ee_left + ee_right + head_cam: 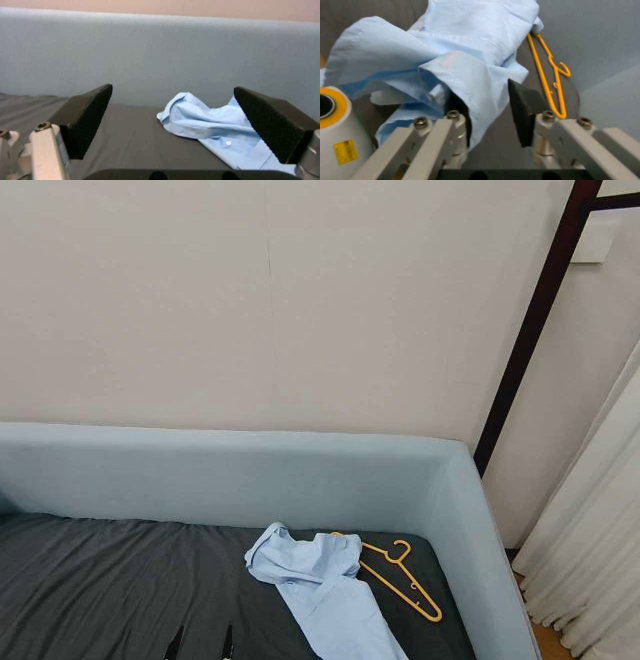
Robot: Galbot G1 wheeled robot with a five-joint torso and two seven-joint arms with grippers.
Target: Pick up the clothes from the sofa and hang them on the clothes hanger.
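A light blue shirt (315, 575) lies crumpled on the sofa's dark grey seat (100, 580), near the right armrest. A yellow hanger (402, 576) lies beside it, partly under its edge. My left gripper (200, 646) hovers low over the seat, left of the shirt (210, 123); in the left wrist view this gripper (172, 90) is open and holds nothing. My right gripper (487, 107) is at the shirt (455, 48), open. A fold hangs over one finger into the gap. The other finger (522, 108) stands apart from the cloth. The hanger (547, 75) lies just beyond.
The light blue sofa back (220, 475) and right armrest (480, 550) wall in the seat. A dark rack pole (530, 330) leans up the wall at the right, with white curtains (590, 540) beside it. A white cylinder with a yellow ring (335, 127) stands close to my right gripper.
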